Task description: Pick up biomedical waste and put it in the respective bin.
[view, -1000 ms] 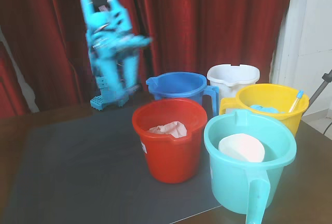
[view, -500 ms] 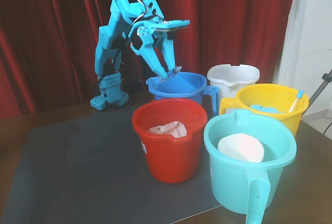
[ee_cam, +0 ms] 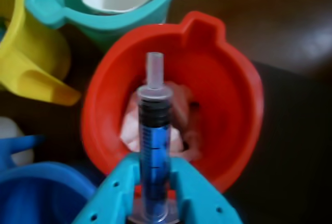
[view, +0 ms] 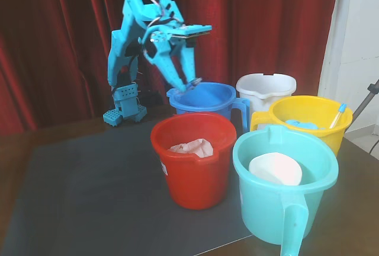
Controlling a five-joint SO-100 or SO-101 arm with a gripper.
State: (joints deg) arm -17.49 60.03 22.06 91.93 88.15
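Syringe (ee_cam: pixel 154 146) is sitting clamped in the claw (ee_cam: pixel 155 193), hanging above the red bucket (ee_cam: pixel 228 73); pickup looks done, and the drop into it is remaining.

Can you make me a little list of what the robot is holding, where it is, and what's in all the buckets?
holding: syringe, pinched in gripper
syringe looks: clear barrel, blue inside, tip pointing away from gripper
where: wrist view shows it above the red bucket; fixed view puts the gripper near the blue bucket
red bucket inside: pale pink crumpled stuff
teal bucket inside: white piece
yellow bucket inside: stick with blue end, something blue
white bucket inside: cannot tell
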